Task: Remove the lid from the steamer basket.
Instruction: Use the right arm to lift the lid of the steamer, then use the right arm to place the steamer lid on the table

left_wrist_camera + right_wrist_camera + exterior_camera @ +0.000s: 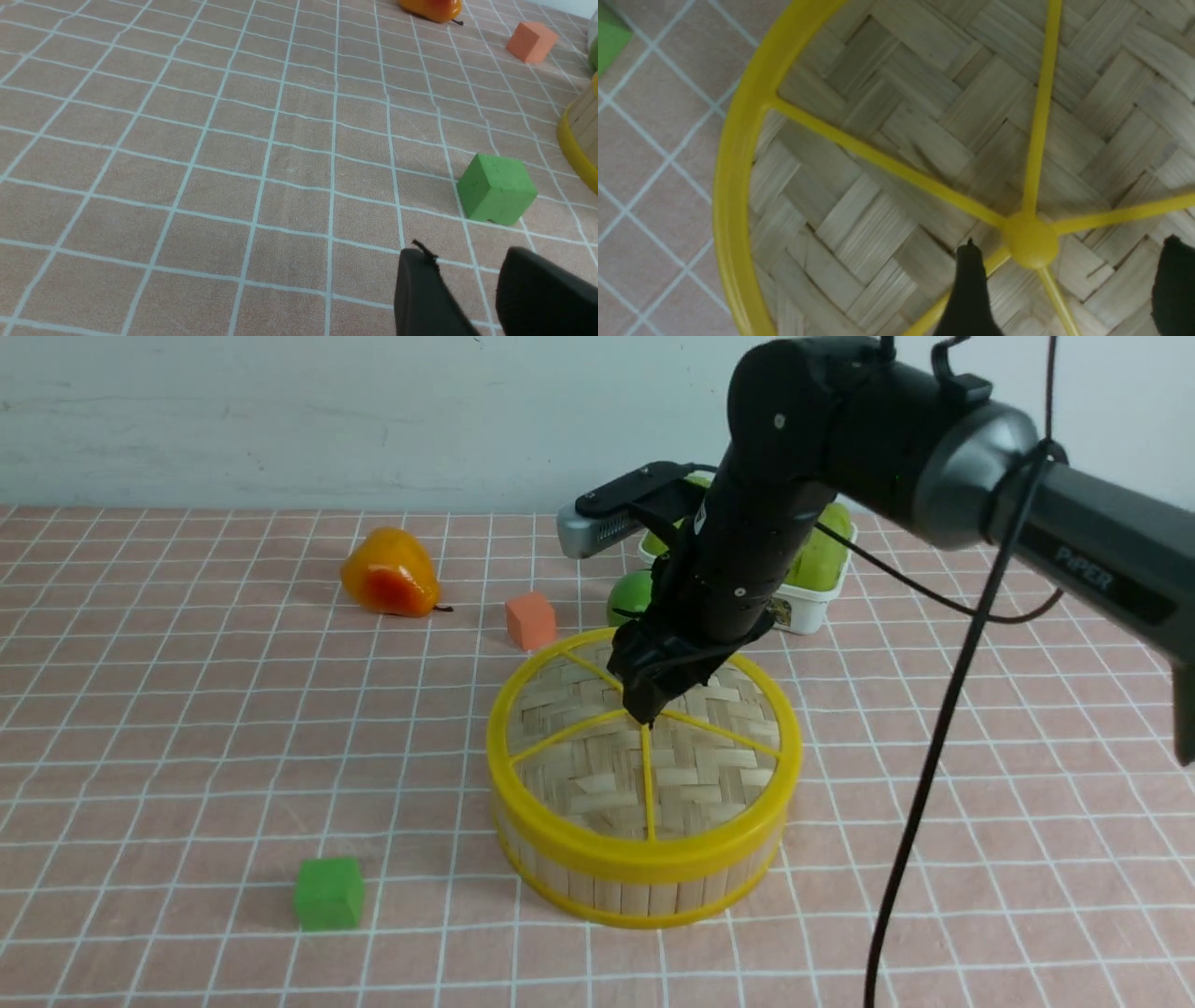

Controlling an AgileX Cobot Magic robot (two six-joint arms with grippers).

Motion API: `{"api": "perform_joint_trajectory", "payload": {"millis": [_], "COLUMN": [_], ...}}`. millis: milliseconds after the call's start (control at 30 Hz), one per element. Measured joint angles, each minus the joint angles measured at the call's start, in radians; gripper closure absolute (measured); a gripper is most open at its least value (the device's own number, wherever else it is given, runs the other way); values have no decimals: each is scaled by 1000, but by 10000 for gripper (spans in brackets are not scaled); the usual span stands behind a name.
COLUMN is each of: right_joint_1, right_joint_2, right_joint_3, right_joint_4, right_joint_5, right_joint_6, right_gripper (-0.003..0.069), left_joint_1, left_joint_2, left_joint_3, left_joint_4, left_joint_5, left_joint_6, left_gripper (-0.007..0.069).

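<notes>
We see our right gripper (644, 707), fingers spread, poised straight above the yellow centre knob (1029, 240) of the round woven-bamboo lid (597, 775) capping the slatted bamboo steamer basket (644, 893)

Resting left of the orange cube (530, 620): a yellow-orange pear (389, 573). Sitting just right: a green fruit (628, 597). Standing well nearer: a green cube (329, 893).
</notes>
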Motion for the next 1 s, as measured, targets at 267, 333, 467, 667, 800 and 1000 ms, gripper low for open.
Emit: {"api": "perform_joint_trajectory", "payload": {"millis": [267, 333, 467, 667, 800, 1000], "right_joint_1": [0, 0, 0, 0, 1, -51], "right_joint_2": [9, 17, 34, 37, 29, -162], "right_joint_3": [-2, -2, -2, -4, -9, -31], "right_joint_4": [11, 16, 20, 38, 43, -1], "right_joint_5": [-87, -73, -55, -47, -37, 65], "right_joint_6": [0, 0, 0, 0, 4, 4], "right_gripper": [281, 300, 338, 495, 582, 581], "left_joint_1": [0, 0, 0, 0, 0, 0], "left_joint_2": [0, 0, 0, 0, 0, 0], "left_joint_3": [0, 0, 0, 0, 0, 0], "left_joint_4": [0, 0, 0, 0, 0, 0], "left_joint_5": [0, 0, 0, 0, 0, 0], "left_joint_6": [0, 0, 0, 0, 0, 0], "left_gripper": [385, 385, 385, 385, 385, 385]}}
